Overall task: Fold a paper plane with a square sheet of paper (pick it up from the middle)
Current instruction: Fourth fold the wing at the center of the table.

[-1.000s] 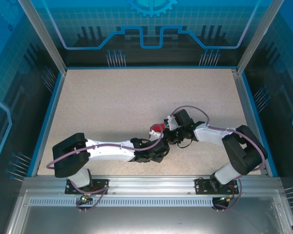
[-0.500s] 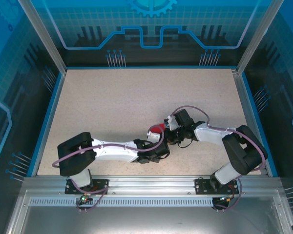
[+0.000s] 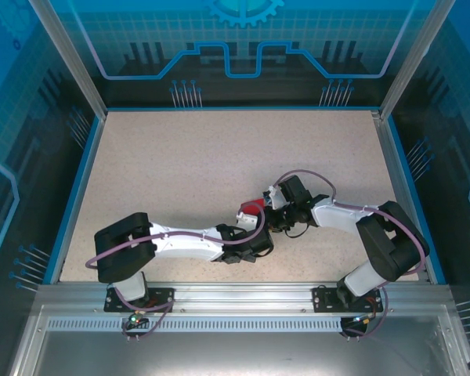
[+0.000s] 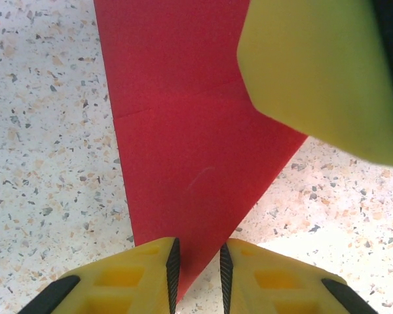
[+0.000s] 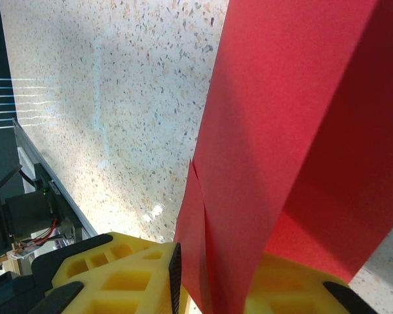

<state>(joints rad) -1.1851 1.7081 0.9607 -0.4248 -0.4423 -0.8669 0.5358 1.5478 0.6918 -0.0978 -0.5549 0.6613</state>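
The square sheet of paper (image 3: 253, 207), bright red and folded into a pointed shape with creases, is just above the table's middle where both arms meet. My right gripper (image 3: 266, 210) is partly open around it; in the right wrist view the folded red layers (image 5: 281, 131) run down between its yellow fingers (image 5: 128, 268). My left gripper (image 4: 196, 275) straddles the paper's pointed tip (image 4: 183, 150). Its jaws stand narrowly apart, and speckled table shows in the gap beside the tip. One yellow finger of the right gripper (image 4: 321, 72) looms at the upper right of the left wrist view.
The speckled table (image 3: 180, 157) is bounded by a blue rim (image 3: 78, 188) and glass walls. An aluminium rail (image 3: 235, 294) with both arm bases runs along the near edge. Open tabletop lies behind and to both sides of the arms.
The left gripper's jaws have narrowed round the paper's tip, and the left arm has shifted slightly. The right arm and the paper have stayed in place.
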